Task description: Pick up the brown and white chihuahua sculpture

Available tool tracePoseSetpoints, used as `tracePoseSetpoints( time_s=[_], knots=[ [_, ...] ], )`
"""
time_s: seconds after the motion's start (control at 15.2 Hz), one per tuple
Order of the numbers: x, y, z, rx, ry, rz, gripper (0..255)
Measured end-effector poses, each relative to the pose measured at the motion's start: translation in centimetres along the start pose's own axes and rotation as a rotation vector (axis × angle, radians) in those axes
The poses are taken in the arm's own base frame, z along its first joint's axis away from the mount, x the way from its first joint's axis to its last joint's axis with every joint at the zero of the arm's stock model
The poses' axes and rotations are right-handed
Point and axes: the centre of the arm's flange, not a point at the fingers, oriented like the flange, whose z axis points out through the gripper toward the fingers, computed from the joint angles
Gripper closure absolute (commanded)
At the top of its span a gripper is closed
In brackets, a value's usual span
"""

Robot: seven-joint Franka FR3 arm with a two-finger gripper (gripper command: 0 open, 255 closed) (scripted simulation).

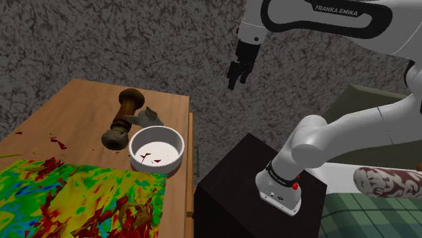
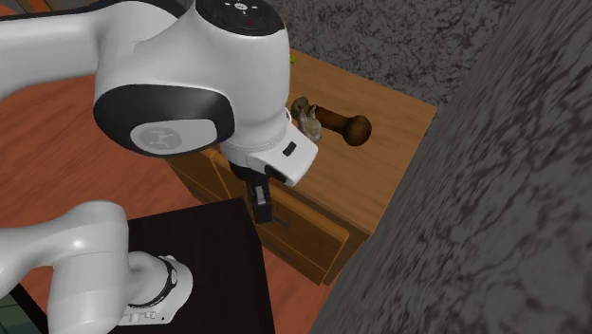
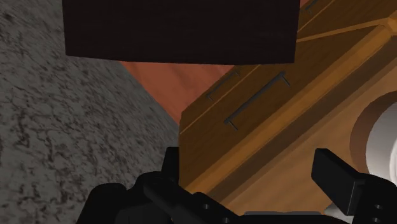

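Black gripper [image 1: 233,82], fingers spread and empty, hangs high, well to shoulder view's right of white bowl [image 1: 157,150]. Chihuahua sculpture [image 1: 145,118], pale grey-brown, sits just behind bowl's far rim. Coming move, by judgement: down and leftward toward bowl; sculpture's long axis unclear.

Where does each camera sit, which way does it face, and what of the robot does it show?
Shoulder view: beside the stand, looking down across the dresser; arm and gripper show.
Second exterior view: high behind the arm, looking down past it at the dresser; arm, gripper, stand show.
Wrist view: at the gripper, facing the dresser's drawer front; open fingers show.
Shared: dresser in all; sculpture in both exterior views.
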Motion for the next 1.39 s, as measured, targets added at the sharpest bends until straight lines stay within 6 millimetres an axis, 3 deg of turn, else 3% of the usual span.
tracePoseSetpoints(
  time_s=[0.53,1.39],
  knots=[
    [5.6,-7.8,2.5,0.0,0.088,-0.144,0],
    [11.8,-21.5,5.9,0.0,0.232,-0.378,0]
  ],
)
